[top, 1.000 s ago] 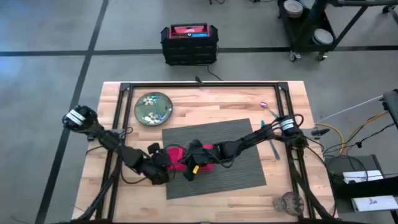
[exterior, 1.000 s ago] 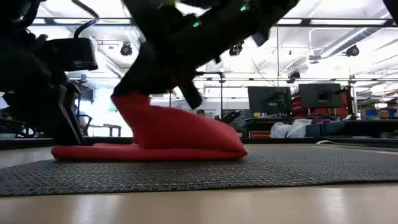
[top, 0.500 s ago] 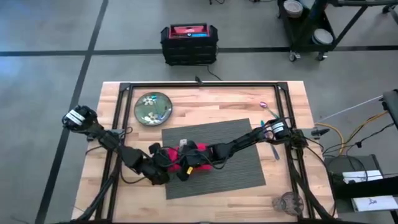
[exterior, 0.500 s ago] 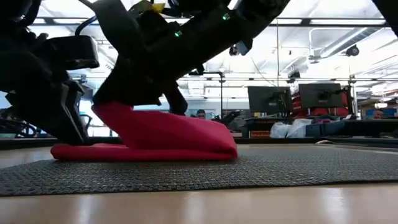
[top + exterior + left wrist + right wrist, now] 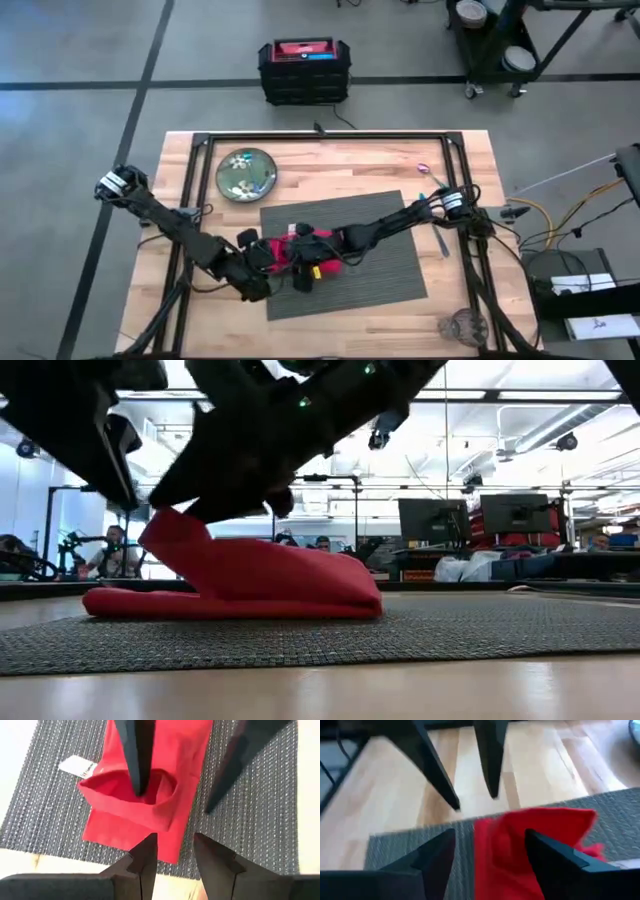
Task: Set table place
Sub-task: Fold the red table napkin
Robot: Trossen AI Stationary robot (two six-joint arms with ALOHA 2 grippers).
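Nearest us at table height, we see the dark ribbed placemat (image 5: 300, 640) lying flat on the light wood table (image 5: 320, 695), and on it the red napkin (image 5: 250, 580), folded, with one end lifted off the mat. Our right claw (image 5: 490, 845) is open at that raised end, its fingers (image 5: 437, 857) parted around a fold of red cloth. From above, the napkin (image 5: 300, 255) sits on the left half of the placemat (image 5: 385, 255), where both arms meet. Our left claw (image 5: 172, 847) hovers just beside the napkin's near edge, fingers (image 5: 145, 855) slightly apart and gripping nothing; its wrist view shows the cloth (image 5: 150, 790) pushed up into a pocket with a white label (image 5: 80, 767) at one corner. Farther back on the table (image 5: 460, 160), the green flower-patterned plate (image 5: 246, 174) rests near the left corner, apart from the mat. At the right edge lie thin utensils (image 5: 438, 225). A clear glass (image 5: 462, 325) stands by the front right corner.
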